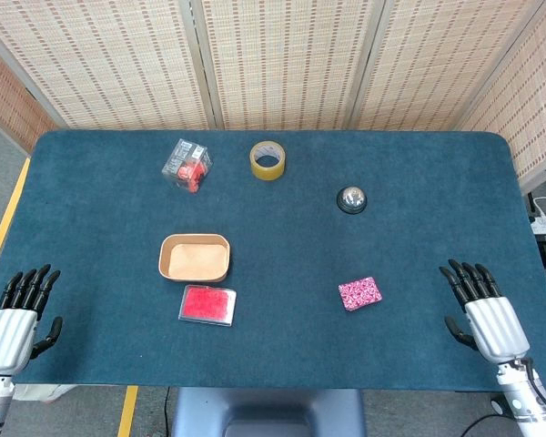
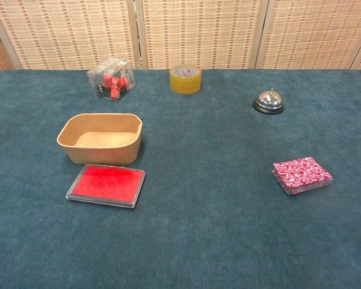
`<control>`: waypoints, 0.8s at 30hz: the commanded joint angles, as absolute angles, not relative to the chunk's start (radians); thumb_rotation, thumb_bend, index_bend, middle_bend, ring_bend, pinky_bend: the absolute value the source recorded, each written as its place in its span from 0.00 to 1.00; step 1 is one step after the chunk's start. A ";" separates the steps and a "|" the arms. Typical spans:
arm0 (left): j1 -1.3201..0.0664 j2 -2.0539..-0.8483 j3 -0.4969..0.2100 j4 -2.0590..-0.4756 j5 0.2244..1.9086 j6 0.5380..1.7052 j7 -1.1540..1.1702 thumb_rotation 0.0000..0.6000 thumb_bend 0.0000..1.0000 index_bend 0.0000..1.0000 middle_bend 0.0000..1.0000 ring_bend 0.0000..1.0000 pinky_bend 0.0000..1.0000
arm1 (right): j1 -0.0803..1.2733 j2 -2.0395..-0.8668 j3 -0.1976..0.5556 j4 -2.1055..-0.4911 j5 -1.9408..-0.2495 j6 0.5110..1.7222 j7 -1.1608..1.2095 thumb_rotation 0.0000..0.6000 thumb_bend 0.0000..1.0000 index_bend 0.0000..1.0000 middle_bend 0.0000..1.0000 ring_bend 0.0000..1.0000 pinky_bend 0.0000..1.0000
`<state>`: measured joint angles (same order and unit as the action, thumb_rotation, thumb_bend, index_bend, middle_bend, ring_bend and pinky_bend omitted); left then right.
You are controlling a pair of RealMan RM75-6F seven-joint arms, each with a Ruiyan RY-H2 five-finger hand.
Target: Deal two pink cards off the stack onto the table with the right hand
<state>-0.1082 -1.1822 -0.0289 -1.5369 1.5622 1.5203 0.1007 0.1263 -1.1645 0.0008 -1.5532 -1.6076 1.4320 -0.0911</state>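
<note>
A stack of pink patterned cards (image 1: pixel 359 293) (image 2: pixel 302 174) lies flat on the blue table, right of centre near the front. My right hand (image 1: pixel 480 310) hovers over the table's front right, fingers spread and holding nothing, well to the right of the stack. My left hand (image 1: pixel 20 313) hovers over the front left corner, fingers apart and empty. Neither hand shows in the chest view.
A tan paper tray (image 1: pixel 194 258) and a red pad in a clear case (image 1: pixel 207 305) sit left of centre. At the back are a clear box of red pieces (image 1: pixel 187 165), a roll of yellow tape (image 1: pixel 267 160) and a silver call bell (image 1: pixel 351 199).
</note>
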 commanded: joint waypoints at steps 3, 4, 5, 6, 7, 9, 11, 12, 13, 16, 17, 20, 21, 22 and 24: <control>-0.107 -1.175 -0.028 -1.553 1.563 1.521 0.102 1.00 0.46 0.00 0.00 0.00 0.05 | 0.125 -1.175 -0.002 -1.544 -1.630 1.451 -0.087 1.00 0.30 0.00 0.00 0.00 0.00; -0.108 -1.174 -0.028 -1.554 1.565 1.520 0.099 1.00 0.46 0.00 0.00 0.00 0.05 | 0.126 -1.179 -0.006 -1.538 -1.641 1.455 -0.083 1.00 0.30 0.00 0.00 0.00 0.00; -0.108 -1.173 -0.027 -1.555 1.566 1.520 0.095 1.00 0.46 0.00 0.00 0.00 0.05 | 0.127 -1.182 -0.009 -1.535 -1.646 1.453 -0.082 1.00 0.30 0.00 0.00 0.00 0.00; -0.108 -1.171 -0.026 -1.556 1.566 1.519 0.092 1.00 0.46 0.00 0.00 0.00 0.05 | 0.131 -1.186 -0.012 -1.532 -1.652 1.447 -0.084 1.00 0.30 0.00 0.00 0.00 0.00; -0.108 -1.169 -0.025 -1.557 1.567 1.517 0.086 1.00 0.46 0.00 0.00 0.00 0.05 | 0.137 -1.190 -0.017 -1.531 -1.657 1.433 -0.091 1.00 0.30 0.00 0.00 0.00 0.00; -0.111 -1.165 -0.025 -1.559 1.566 1.511 0.075 1.00 0.46 0.00 0.00 0.00 0.05 | 0.155 -1.196 -0.025 -1.535 -1.666 1.398 -0.115 1.00 0.30 0.00 0.00 0.00 0.00; -0.118 -1.163 -0.026 -1.560 1.566 1.501 0.070 1.00 0.46 0.00 0.00 0.00 0.05 | 0.187 -1.199 -0.030 -1.550 -1.678 1.341 -0.161 1.00 0.30 0.00 0.00 0.00 0.00; -0.121 -1.163 -0.026 -1.559 1.567 1.495 0.071 1.00 0.46 0.00 0.00 0.00 0.05 | 0.209 -1.204 -0.029 -1.560 -1.684 1.308 -0.194 1.00 0.30 0.00 0.00 0.00 0.00; -0.124 -1.163 -0.025 -1.561 1.567 1.488 0.071 1.00 0.46 0.00 0.00 0.00 0.05 | 0.225 -1.207 -0.027 -1.570 -1.686 1.281 -0.223 1.00 0.30 0.00 0.00 0.00 0.00; -0.132 -1.161 -0.021 -1.567 1.571 1.474 0.068 1.00 0.46 0.00 0.00 0.00 0.05 | 0.273 -1.223 -0.019 -1.597 -1.667 1.190 -0.311 1.00 0.30 0.00 0.00 0.00 0.00; -0.134 -1.161 -0.020 -1.567 1.572 1.471 0.069 1.00 0.46 0.00 0.00 0.00 0.05 | 0.291 -1.230 -0.013 -1.608 -1.656 1.157 -0.339 1.00 0.30 0.00 0.00 0.00 0.00; -0.141 -1.159 -0.019 -1.560 1.570 1.458 0.057 1.00 0.46 0.00 0.00 0.00 0.05 | 0.334 -1.259 0.012 -1.631 -1.598 1.074 -0.419 1.00 0.30 0.00 0.00 0.00 0.00; -0.141 -1.159 -0.019 -1.561 1.570 1.457 0.058 1.00 0.46 0.00 0.00 0.00 0.05 | 0.338 -1.262 0.014 -1.632 -1.592 1.068 -0.427 1.00 0.30 0.00 0.00 0.00 0.00; -0.141 -1.159 -0.019 -1.561 1.570 1.457 0.058 1.00 0.46 0.00 0.00 0.00 0.05 | 0.340 -1.264 0.016 -1.634 -1.586 1.064 -0.434 1.00 0.30 0.00 0.00 0.00 0.00; -0.142 -1.159 -0.019 -1.562 1.569 1.456 0.058 1.00 0.46 0.00 0.00 0.00 0.05 | 0.345 -1.269 0.020 -1.635 -1.575 1.054 -0.448 1.00 0.30 0.00 0.01 0.00 0.00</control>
